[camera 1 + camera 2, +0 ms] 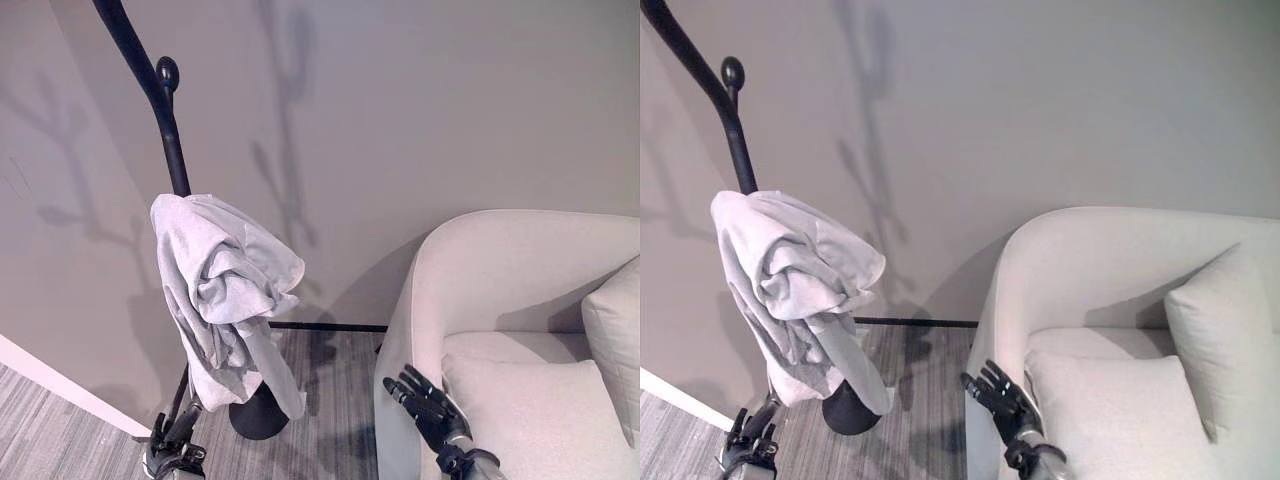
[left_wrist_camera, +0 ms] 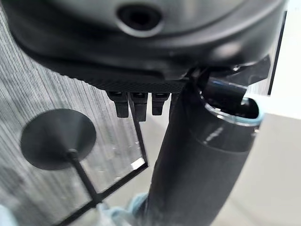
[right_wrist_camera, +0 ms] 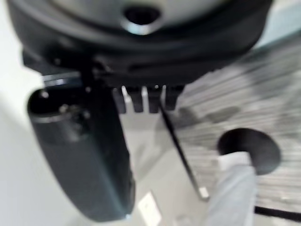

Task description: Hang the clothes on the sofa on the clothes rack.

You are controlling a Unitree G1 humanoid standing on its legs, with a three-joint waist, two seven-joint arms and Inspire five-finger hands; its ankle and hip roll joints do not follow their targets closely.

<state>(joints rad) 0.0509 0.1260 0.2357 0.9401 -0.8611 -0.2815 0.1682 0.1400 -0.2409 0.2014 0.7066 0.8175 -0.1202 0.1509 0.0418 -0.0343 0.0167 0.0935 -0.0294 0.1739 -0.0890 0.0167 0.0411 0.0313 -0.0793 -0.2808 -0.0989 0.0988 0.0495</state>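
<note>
Clothes (image 1: 225, 290) hiding rack (image 1: 165, 110) pole

A plain grey-beige wall (image 1: 400, 120) fills the scene from nine o'clock round to three o'clock, marked with soft branching shadows toward eleven and twelve o'clock. Along its foot runs a dark baseboard strip (image 1: 330, 327) near six o'clock. The floor (image 1: 330, 410) is grey, finely striped carpet, spreading from six to eight o'clock, and a white skirting edge (image 1: 60, 385) cuts diagonally across at eight o'clock. Light falls evenly, casting gentle shade low on the wall.
</note>
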